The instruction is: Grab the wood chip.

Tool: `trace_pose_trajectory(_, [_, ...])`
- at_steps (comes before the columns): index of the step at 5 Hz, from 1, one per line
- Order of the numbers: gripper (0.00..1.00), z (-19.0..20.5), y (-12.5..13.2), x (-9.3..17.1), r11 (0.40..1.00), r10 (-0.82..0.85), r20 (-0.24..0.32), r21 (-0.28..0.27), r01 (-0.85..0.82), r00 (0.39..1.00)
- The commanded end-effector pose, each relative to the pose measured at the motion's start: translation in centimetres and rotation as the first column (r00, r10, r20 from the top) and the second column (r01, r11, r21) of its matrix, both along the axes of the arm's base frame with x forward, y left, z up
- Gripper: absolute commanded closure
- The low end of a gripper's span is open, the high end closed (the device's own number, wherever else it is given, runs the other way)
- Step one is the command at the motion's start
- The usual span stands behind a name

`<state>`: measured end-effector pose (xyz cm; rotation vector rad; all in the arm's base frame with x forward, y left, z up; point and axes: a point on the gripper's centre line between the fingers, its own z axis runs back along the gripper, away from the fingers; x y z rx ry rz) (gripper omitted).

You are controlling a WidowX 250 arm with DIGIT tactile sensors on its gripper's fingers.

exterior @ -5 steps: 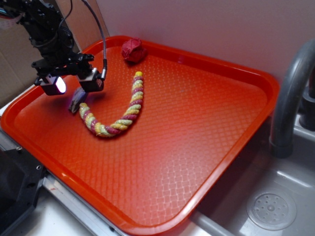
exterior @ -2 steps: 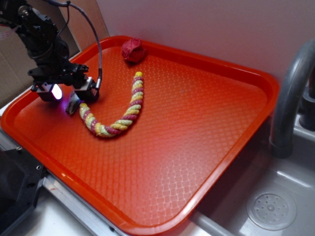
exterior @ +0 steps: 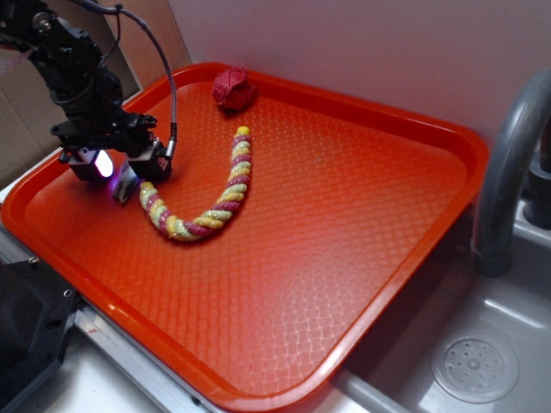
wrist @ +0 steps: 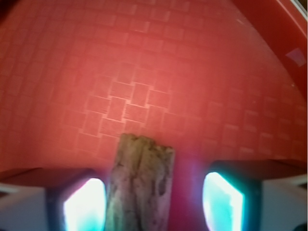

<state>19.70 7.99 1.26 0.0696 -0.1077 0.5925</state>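
Note:
The wood chip (wrist: 139, 187) is a rough brown-grey sliver lying flat on the red tray (exterior: 344, 258). In the wrist view it reaches up from the bottom edge between my two glowing fingers, close to the left one, with a clear gap to the right one. My gripper (wrist: 154, 204) is open and straddles it. In the exterior view the gripper (exterior: 120, 175) is low over the tray's far left part. The chip (exterior: 127, 187) peeks out beneath it, just beside the rope's end.
A yellow-and-pink twisted rope (exterior: 225, 194) curves across the tray right of the gripper. A dark red wrinkly ball (exterior: 233, 88) sits by the tray's back rim. A grey faucet (exterior: 508, 172) and a sink drain (exterior: 473, 368) are at the right.
The gripper has moved slightly left and down, settling lower over the chip at the rope's end. The rope and ball have not moved.

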Motion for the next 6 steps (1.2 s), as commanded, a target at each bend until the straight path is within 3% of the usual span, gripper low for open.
trace_pose_trajectory(1, [1.0, -1.5, -1.1, 0.6, 1.0, -0.002, -0.067, 0.0, 0.002, 0.998])
trace_pose_trajectory(4, [1.0, -2.0, -1.3, 0.6, 0.999, -0.005, -0.089, 0.039, 0.009, 0.996])
trace_pose_trajectory(5, [1.0, -0.9, -1.4, 0.7, 0.996, -0.082, -0.113, 0.017, 0.085, 0.99])
trace_pose_trajectory(6, [1.0, 4.1, -3.5, 1.8, 0.982, -0.188, -0.017, -0.007, 0.188, 0.982])
